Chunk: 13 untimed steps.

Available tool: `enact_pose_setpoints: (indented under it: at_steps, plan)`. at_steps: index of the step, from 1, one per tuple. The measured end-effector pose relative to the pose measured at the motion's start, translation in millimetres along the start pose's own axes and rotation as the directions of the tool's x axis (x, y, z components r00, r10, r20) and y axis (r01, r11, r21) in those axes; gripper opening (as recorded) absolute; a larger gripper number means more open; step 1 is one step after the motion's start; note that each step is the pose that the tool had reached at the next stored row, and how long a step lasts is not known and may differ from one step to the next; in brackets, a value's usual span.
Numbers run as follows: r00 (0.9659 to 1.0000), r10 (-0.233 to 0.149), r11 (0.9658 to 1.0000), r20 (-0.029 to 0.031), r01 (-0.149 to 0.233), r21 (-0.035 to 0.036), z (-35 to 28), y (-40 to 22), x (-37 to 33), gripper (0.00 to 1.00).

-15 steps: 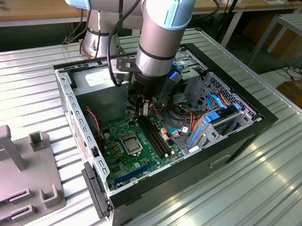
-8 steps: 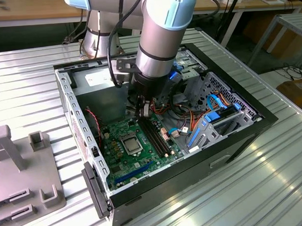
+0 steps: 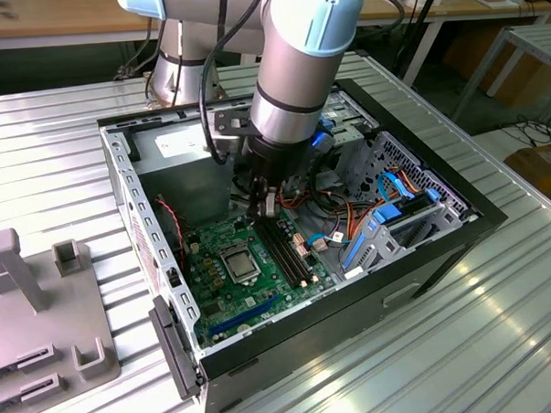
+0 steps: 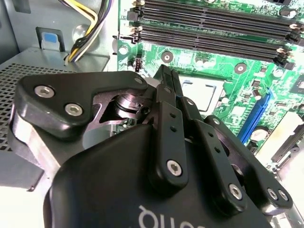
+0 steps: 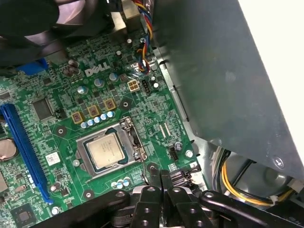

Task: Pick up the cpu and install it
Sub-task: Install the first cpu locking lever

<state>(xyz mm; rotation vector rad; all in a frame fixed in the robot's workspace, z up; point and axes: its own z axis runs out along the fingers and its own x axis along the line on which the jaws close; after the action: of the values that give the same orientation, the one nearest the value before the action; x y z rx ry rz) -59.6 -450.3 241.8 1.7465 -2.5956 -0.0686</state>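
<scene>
The cpu (image 5: 105, 149) lies flat in its socket on the green motherboard (image 5: 57, 95), its silver-grey top showing inside the metal retaining frame (image 5: 134, 145). In the second wrist view the cpu (image 4: 202, 92) is partly hidden behind my fingers. In the exterior view the cpu (image 3: 239, 261) sits near the middle of the open computer case. My gripper (image 3: 268, 207) hangs above the board, a little way off the socket toward the power-supply box. Its black fingers (image 5: 159, 178) have a small light-grey piece between them and are nearly closed, as the gripper (image 4: 167, 76) also appears in the second wrist view.
A grey power-supply box (image 5: 228, 71) stands close beside the gripper. Long black memory slots (image 4: 213, 28) and a blue expansion slot (image 5: 23, 147) flank the socket. Yellow cables (image 5: 242, 185), a drive cage (image 3: 395, 220) and the case walls (image 3: 129, 204) hem the space. A grey fixture (image 3: 42, 308) sits outside.
</scene>
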Motion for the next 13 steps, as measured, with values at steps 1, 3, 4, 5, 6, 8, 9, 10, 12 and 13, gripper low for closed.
enact_pose_setpoints:
  at_steps: [1, 3, 4, 5, 6, 8, 9, 10, 12, 13]
  plan:
    - [1.0000, -0.004, 1.0000, -0.0002, 0.004, 0.0000, -0.2, 0.3, 0.2, 0.15]
    - [0.9999, -0.013, 0.9999, -0.0011, 0.013, 0.0000, -0.7, 1.5, 0.9, 0.15]
    - [0.9998, -0.021, 0.9998, -0.0032, 0.021, 0.0005, -0.7, 2.5, 1.3, 0.15]
    - [0.9995, -0.031, 0.9995, -0.0067, 0.031, 0.0014, -0.7, 2.9, 1.5, 0.15]
    - [0.9992, -0.039, 0.9992, -0.0090, 0.039, 0.0021, -0.7, 2.9, 1.5, 0.15]
    - [0.9981, -0.060, 0.9982, -0.0122, 0.060, 0.0024, -0.8, 3.0, 1.7, 0.15]
    - [0.9967, -0.080, 0.9968, -0.0133, 0.080, 0.0022, -0.8, 3.0, 1.8, 0.15]
    - [0.9943, -0.106, 0.9944, -0.0142, 0.106, 0.0017, -0.7, 3.0, 1.7, 0.15]
    - [0.9896, -0.143, 0.9897, -0.0157, 0.143, 0.0010, -0.7, 3.0, 1.8, 0.15]
    - [0.9870, -0.160, 0.9871, -0.0165, 0.160, 0.0006, -0.7, 3.1, 1.8, 0.15]
